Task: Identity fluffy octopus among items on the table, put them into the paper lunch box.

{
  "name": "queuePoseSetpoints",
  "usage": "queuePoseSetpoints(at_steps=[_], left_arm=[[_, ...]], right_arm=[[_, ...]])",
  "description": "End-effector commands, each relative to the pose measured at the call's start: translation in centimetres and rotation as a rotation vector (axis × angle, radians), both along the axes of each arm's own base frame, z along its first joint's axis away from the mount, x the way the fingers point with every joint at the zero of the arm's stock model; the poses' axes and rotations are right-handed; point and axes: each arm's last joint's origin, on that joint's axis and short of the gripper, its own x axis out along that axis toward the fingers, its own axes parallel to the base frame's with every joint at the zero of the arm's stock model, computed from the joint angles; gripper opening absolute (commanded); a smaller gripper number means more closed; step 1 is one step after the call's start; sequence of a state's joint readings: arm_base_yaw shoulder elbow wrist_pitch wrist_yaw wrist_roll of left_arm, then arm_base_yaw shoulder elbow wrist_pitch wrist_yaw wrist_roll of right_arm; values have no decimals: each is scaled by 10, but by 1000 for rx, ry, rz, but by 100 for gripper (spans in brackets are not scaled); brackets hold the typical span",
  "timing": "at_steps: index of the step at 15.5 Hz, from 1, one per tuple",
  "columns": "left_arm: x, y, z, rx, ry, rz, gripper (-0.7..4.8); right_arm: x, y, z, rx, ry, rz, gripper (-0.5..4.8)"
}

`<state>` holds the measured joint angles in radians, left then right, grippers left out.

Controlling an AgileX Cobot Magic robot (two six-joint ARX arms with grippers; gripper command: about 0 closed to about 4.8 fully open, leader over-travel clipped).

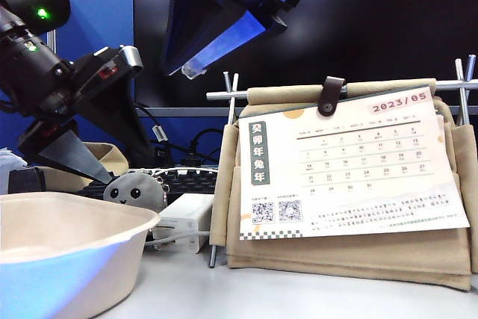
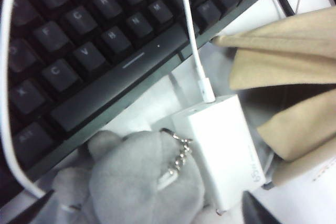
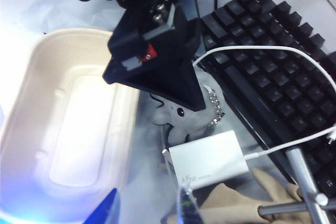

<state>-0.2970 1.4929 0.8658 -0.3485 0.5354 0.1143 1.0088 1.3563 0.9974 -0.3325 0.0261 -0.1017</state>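
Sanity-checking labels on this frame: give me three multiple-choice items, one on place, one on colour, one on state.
1. Where is the octopus?
A. In the lunch box
B. On the table by the keyboard
C. On the calendar

2. What colour is the power adapter?
A. White
B. Black
C. Red

3. What state is the lunch box in?
A. Holding the toy
B. Lidded
C. Empty

Answers:
1 B, it sits between keyboard and box, under the left hand.
2 A, its casing is white.
3 C, only bare tray floor shows.
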Motion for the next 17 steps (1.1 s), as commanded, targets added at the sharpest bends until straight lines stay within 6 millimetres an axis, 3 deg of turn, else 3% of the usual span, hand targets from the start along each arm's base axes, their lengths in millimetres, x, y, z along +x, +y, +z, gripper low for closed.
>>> queuePoseSetpoints(at_steps=[1, 9, 15, 17], left_arm=[[2, -1, -2, -15, 14, 14, 479], [5, -14, -10, -33, 10, -35, 465], [4, -26, -21, 56, 8, -27, 453], [4, -25, -22, 75, 3, -14, 376]], right_arm=[[0, 1, 4, 29, -11, 0, 148], [1, 2, 5, 47, -5, -11, 148], [1, 2, 5, 52, -3, -10, 148], [1, 2, 5, 52, -3, -10, 148]])
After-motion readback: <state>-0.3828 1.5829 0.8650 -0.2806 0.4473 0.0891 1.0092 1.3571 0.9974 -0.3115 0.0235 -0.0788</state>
